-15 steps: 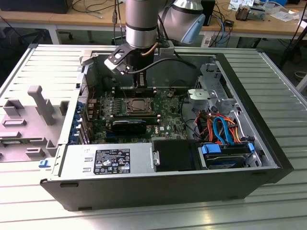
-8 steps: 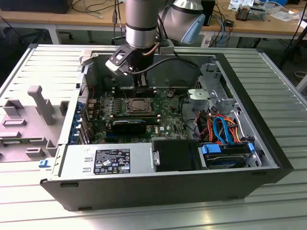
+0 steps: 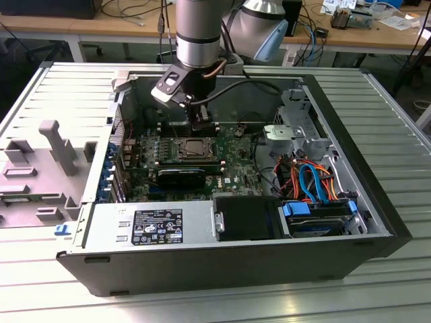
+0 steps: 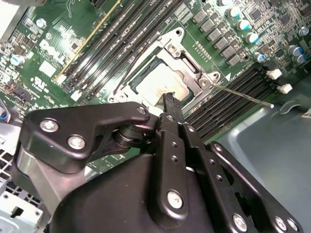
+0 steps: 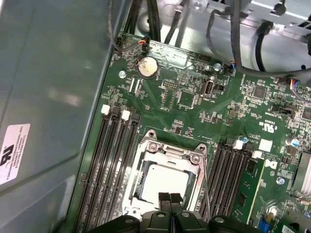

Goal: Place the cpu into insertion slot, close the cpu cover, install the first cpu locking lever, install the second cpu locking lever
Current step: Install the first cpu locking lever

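Now | claw [image 5: 170, 197] pinched shut, empty, over cpu [image 5: 163, 184] | cpu cover [image 5: 170, 151] seemingly down, lever [image 4: 243, 94] unlatched | risk: claw skidding off cover, gouging board [image 5: 194, 99], if pressed off-centre.

**Labels and marks, wording too small to read**

In the exterior view, a black label [image 3: 158, 227] with white print sits on the grey power supply [image 3: 108, 229]. In the first wrist view, a white sticker [image 5: 13, 153] with black symbols is on the case wall [image 5: 48, 73], and white markings [image 5: 268, 127] are on the green circuit board [image 5: 194, 116].

Electronics lab: cable-strewn wooden benches [image 3: 47, 27], opened computer case [image 3: 202, 269].
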Action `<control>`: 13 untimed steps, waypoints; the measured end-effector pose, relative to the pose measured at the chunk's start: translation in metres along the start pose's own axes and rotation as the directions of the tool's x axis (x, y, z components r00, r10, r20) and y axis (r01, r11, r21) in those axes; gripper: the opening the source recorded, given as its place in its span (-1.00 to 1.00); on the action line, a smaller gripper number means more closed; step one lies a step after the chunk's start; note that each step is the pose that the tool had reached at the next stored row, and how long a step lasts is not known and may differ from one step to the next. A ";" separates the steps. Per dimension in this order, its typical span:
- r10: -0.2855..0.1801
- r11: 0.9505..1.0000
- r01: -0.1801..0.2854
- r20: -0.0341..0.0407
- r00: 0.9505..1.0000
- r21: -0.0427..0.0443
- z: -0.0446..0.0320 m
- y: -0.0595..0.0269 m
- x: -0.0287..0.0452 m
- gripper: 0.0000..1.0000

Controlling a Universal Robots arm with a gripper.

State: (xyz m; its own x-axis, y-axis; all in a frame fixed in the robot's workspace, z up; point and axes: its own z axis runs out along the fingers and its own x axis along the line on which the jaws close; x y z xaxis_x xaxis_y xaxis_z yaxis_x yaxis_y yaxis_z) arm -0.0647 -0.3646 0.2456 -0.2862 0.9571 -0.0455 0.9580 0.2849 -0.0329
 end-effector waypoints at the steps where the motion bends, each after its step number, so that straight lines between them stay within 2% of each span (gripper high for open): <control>1: -0.014 1.000 0.014 0.000 1.000 -0.001 0.0000 0.0000 0.0000 -0.79; 5: -0.057 0.998 0.057 0.002 0.998 -0.003 0.0000 0.0000 0.0000 -0.79; 13: -0.114 0.993 0.114 0.004 0.993 -0.005 0.0000 0.0000 0.0000 -0.79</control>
State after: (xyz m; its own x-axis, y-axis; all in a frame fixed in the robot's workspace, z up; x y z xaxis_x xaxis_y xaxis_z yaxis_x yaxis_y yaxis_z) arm -0.0647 -0.3645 0.2455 -0.3937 0.9181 -0.0454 0.9191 0.3926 -0.0328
